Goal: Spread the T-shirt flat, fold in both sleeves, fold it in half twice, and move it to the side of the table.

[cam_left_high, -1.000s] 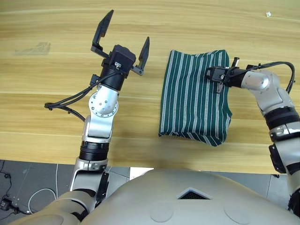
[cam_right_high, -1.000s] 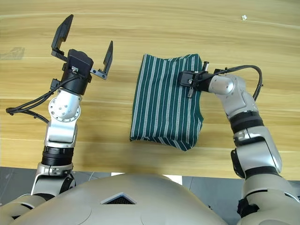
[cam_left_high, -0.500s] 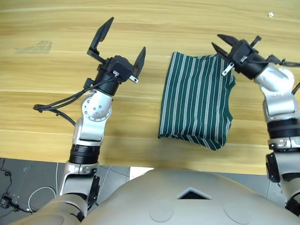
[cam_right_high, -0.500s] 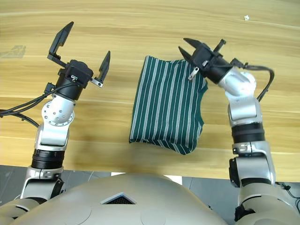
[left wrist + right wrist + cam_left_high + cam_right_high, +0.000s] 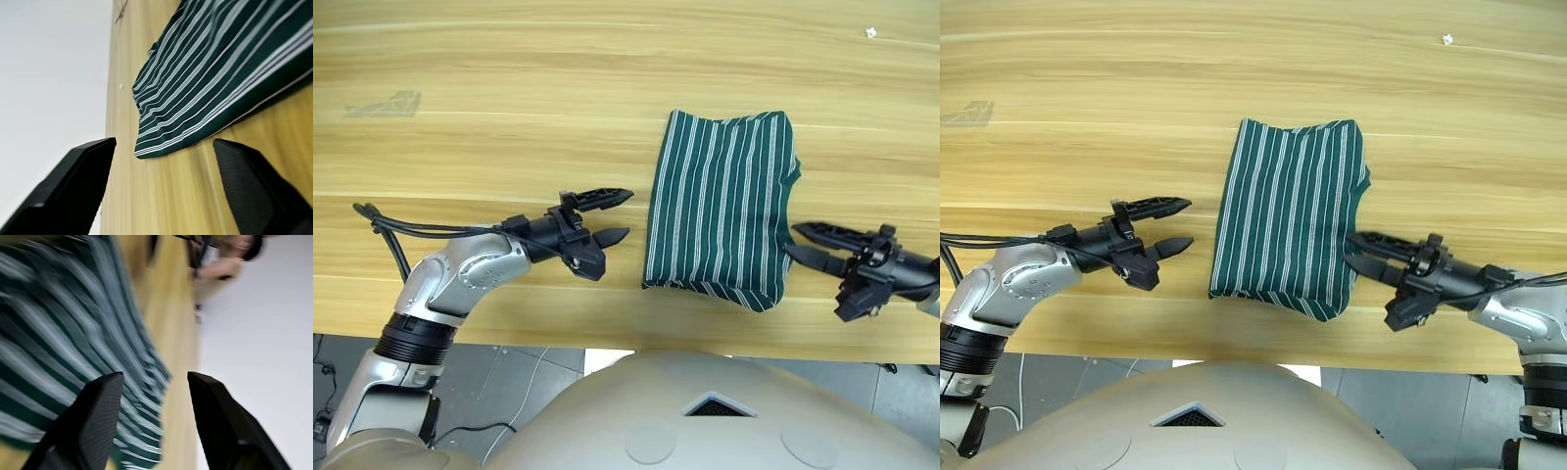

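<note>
Folded T-shirt lies near the table's front edge; my left tool and right tool flank it, both released; pinching only top layers could undo the folds.

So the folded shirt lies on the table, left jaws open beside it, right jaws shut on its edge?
Not shut: the right eye view shows the right jaws open at the edge of the shirt. The rest holds: shirt folded on the table, left jaws open beside it.
</note>
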Robot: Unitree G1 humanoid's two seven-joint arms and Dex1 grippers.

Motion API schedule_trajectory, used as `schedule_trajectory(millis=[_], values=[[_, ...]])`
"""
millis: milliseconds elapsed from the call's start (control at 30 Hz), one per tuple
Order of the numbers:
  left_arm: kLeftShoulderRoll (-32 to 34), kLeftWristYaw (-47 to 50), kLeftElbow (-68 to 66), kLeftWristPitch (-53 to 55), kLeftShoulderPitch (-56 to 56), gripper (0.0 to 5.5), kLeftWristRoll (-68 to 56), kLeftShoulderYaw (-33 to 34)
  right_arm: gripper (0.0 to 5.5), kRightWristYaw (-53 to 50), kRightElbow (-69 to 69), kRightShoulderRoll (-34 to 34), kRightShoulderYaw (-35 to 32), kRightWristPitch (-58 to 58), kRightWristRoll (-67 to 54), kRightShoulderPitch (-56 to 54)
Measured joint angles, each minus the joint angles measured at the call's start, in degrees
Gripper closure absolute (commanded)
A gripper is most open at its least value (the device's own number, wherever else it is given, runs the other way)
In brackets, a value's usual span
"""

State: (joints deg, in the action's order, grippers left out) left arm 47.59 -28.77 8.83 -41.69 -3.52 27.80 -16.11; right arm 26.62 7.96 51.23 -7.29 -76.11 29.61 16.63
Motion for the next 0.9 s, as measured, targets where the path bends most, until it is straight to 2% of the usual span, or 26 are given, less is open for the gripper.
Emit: schedule_trajectory(millis=[300,500,767,900], values=[[2.11,-5.37,1.76,1.62,-8.77,2.04,-0.71,-2.78,3.07,-0.25,5.71,1.28,9.38,1.69,3.84,-2.0],[-0.43,-5.09,-0.65,1.41,-6.76,2.04,-1.02,-4.73,3.07,-0.97,7.94,2.13,12.09,3.36,3.1,-4.69],[-4.01,-3.35,-5.23,-0.43,-1.62,2.04,0.34,-7.93,3.07,-0.14,0.55,3.61,15.73,10.48,-13.87,-6.6],[-5.29,-2.26,-6.34,-1.64,-0.14,2.04,1.67,-9.33,3.07,0.35,1.79,4.57,15.52,11.24,-16.26,-8.29]])
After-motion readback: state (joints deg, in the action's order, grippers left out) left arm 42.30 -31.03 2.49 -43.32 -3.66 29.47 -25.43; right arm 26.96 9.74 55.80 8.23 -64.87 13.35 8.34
